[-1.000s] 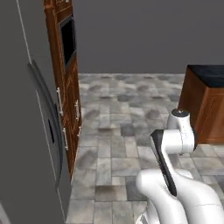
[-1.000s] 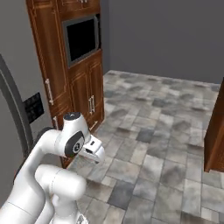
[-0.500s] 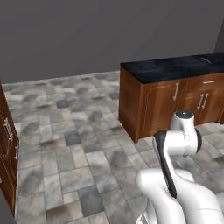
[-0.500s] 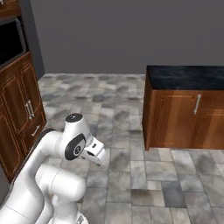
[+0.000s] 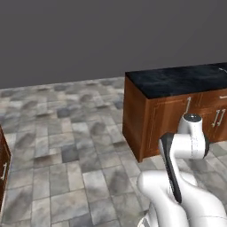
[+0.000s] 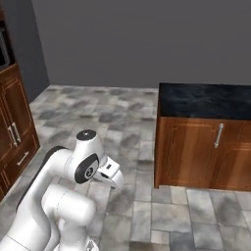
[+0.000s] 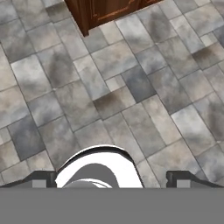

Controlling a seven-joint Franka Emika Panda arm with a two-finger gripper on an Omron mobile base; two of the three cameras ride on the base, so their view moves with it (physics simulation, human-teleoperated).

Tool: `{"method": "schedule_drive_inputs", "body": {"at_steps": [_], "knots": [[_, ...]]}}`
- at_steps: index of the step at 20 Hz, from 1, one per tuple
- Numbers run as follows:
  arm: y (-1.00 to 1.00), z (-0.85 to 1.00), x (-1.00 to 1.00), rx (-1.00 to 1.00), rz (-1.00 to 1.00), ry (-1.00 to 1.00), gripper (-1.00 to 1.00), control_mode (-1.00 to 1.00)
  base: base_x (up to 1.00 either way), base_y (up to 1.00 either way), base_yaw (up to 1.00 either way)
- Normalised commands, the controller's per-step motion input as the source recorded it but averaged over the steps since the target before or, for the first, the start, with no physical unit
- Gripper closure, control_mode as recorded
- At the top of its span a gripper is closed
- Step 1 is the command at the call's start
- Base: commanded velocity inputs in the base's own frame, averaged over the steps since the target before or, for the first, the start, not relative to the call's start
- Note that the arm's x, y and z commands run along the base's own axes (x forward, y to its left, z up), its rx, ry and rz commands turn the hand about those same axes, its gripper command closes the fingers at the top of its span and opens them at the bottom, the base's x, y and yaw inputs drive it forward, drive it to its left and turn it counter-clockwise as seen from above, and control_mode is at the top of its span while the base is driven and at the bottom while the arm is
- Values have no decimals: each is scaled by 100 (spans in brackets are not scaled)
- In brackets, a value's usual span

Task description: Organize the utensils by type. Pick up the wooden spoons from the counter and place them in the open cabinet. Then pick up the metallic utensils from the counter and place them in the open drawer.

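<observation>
Grey-walled kitchen, tiled floor (image 7: 131,87) underfoot: hung over it with fingers (image 7: 43,178) spread wide, gripping nothing. Faced the black counter (image 5: 177,80) nearby; could not tell where the spoons lay. Judged them light, stiff, best pinched mid-handle.

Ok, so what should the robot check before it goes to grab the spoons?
1. Fingers open: ok. The gripper has its two fingertips far apart over the tiled floor.
2. Hand empty: ok, nothing sits between the tips.
3. Counter found: ok. A black-topped counter on wooden cabinets stands ahead.
4. Spoons spotted: cannot tell. No spoon can be made out on the part of the countertop seen here.
5. Open cabinet and open drawer spotted: cannot tell. The doors and drawers seen here look shut.
6. Close enough to reach: not ok. The arm is folded up by the base, with bare floor between it and the counter.
</observation>
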Motion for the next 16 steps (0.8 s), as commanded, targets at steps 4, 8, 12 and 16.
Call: {"method": "schedule_drive_inputs", "body": {"at_steps": [4,8,12,16], "knots": [[0,0,0,0,0,0,-100,100,84,-42,26],[0,0,0,0,0,0,-100,100,70,-56,19],[0,0,0,0,0,0,-100,100,52,-80,3],[0,0,0,0,0,0,-100,100,40,-88,0]]}}
